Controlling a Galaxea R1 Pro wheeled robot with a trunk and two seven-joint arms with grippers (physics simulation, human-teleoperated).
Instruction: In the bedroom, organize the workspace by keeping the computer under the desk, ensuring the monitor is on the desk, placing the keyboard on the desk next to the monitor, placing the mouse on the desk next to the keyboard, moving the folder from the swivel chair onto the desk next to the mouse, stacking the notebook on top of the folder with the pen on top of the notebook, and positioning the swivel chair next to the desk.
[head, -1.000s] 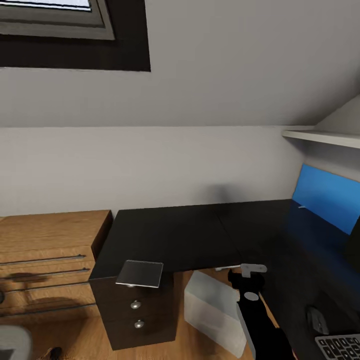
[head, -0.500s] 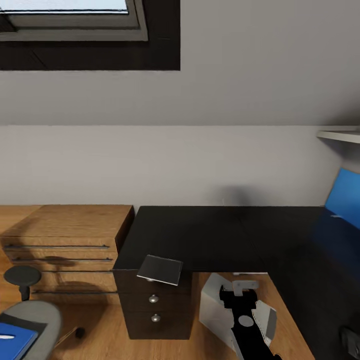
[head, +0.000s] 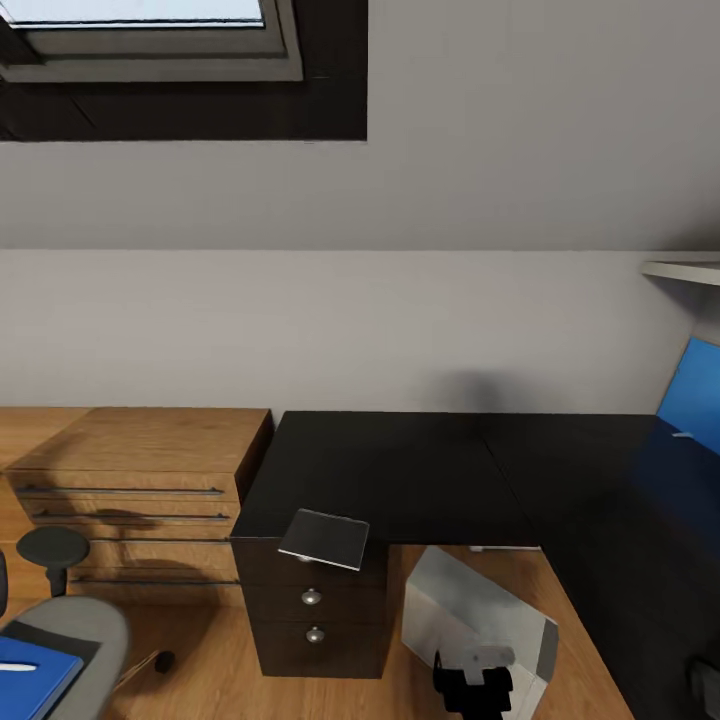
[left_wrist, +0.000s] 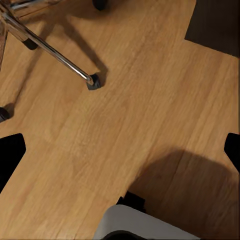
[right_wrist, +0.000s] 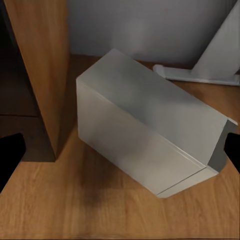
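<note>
The notebook (head: 323, 538) is seen overhanging the front edge of the bench (head: 420, 470), above the drawers. The folder (head: 30, 680) lies on the chair (head: 70, 640), nearer the left arm. The right gripper (head: 478, 680) hangs over the computer (right_wrist: 145, 145), jaws spread and empty.

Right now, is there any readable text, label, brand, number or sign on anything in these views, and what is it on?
None can be read.
The computer: plain grey faces, no label or logo.
The notebook: blank grey cover.
The folder: plain blue, no lettering visible.
The desk and its drawers: only round knobs, no markings.
</note>
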